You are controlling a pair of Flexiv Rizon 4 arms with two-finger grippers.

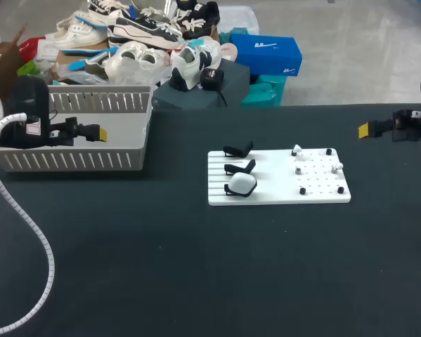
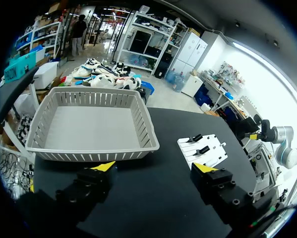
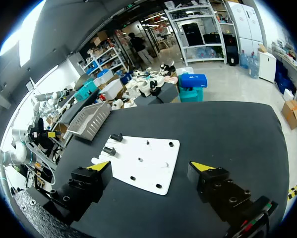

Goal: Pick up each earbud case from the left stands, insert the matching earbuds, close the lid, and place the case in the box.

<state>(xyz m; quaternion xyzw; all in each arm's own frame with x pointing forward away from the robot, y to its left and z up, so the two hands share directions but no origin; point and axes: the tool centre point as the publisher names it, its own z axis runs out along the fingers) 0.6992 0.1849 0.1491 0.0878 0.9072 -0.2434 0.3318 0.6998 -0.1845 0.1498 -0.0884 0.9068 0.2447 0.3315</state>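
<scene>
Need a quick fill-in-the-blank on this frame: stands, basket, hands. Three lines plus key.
1. Of the three black stands on the white board, only ____ holds an earbud case.
2. The grey basket contains ____.
3. The left hand and the right hand are both ____, gripping nothing.

Missing words: one; nothing; open.

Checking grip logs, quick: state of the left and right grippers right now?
Left gripper: open, nothing between its fingers.
Right gripper: open, nothing between its fingers.
</scene>
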